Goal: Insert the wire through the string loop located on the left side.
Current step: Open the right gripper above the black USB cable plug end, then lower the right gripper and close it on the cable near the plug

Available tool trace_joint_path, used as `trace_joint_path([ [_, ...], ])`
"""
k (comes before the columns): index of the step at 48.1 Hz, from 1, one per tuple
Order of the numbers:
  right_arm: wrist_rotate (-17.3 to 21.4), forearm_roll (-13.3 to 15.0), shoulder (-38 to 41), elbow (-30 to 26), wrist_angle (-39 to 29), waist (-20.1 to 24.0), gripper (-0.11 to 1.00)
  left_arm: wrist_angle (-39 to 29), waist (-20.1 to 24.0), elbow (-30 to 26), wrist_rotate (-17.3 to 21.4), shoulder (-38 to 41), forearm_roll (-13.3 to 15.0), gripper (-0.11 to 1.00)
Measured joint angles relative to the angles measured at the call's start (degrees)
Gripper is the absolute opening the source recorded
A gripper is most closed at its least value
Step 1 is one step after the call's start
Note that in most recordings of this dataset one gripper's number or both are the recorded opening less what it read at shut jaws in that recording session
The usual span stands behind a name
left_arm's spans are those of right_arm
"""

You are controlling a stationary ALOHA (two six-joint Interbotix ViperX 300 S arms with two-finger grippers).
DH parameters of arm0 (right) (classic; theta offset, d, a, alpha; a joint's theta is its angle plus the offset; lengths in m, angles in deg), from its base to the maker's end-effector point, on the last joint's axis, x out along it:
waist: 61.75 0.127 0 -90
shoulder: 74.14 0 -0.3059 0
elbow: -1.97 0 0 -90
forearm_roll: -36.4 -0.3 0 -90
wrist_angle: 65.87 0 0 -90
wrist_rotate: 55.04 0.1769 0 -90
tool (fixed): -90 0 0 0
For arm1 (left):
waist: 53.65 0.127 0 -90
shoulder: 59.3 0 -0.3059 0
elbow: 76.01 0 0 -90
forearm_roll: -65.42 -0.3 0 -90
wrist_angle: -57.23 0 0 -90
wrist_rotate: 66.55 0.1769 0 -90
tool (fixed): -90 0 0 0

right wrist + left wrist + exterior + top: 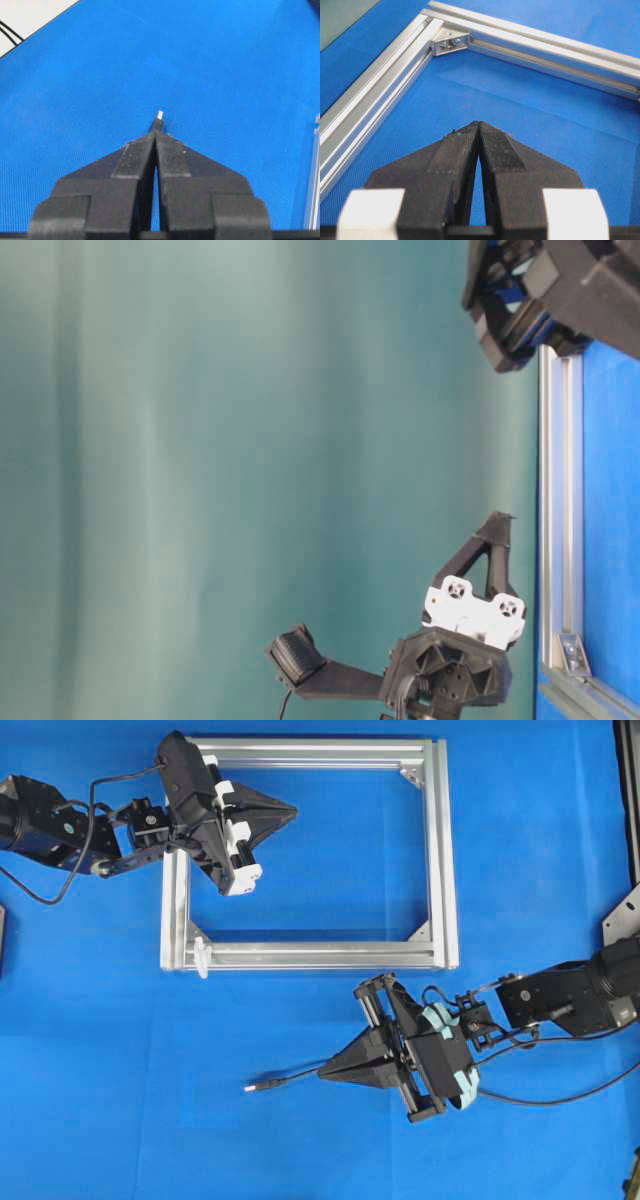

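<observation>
The aluminium frame (440, 850) fills the upper centre of the overhead view, the closed, empty left gripper (285, 812) over its upper-left corner. At lower centre the right gripper (330, 1072) pinches the wire (268, 1084), plug pointing left. Carrying is under way; next the plug must be aimed at the string loop (203, 957) on the frame's lower-left corner.

A rectangular silver metal frame (437, 850) lies flat on the blue surface (540, 830), with small corner brackets (449, 42) bolted inside its corners. A plain teal backdrop (250, 440) fills the table-level view behind it.
</observation>
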Motion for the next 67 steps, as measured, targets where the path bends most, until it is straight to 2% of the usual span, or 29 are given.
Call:
trace_joint_path([
  [11, 0.79, 0.0, -1.23, -0.97, -2.64, 0.0, -0.02, -0.09, -0.62, 0.0, -0.26, -0.26, -1.05, 0.0],
  [26, 4.04, -0.09, -1.23, -1.14, -3.6, 0.0, -0.01, -0.18, -0.53, 0.09, -0.26, -0.26, -1.14, 0.0],
  [29, 4.22, -0.09, -1.23, -1.14, -3.69, 0.0, 0.06, -0.18, -0.53, 0.09, -0.26, -0.26, -1.14, 0.0],
  [32, 4.75, -0.09, -1.14, -1.14, -3.6, 0.0, 0.19, -0.18, -0.62, 0.18, -0.26, -0.26, -1.14, 0.0],
  [42, 5.54, -0.44, -1.23, -1.14, -3.69, 0.0, 0.79, -0.09, -0.62, 0.18, -0.26, -0.26, -1.14, 0.0],
  [45, 5.45, -0.53, -1.23, -1.23, -3.78, 0.0, 0.93, -0.18, -0.53, 0.26, -0.26, -0.26, -1.14, 0.0],
  [57, 5.71, -1.41, -1.14, -1.23, -4.04, 0.0, 0.94, -0.18, -0.53, 0.26, -0.26, -0.26, -1.14, 0.0],
  [67, 5.8, -3.69, 2.2, -2.55, -4.04, 0.0, 0.94, -0.35, -0.26, 0.26, -0.26, -0.26, -1.14, 0.0],
])
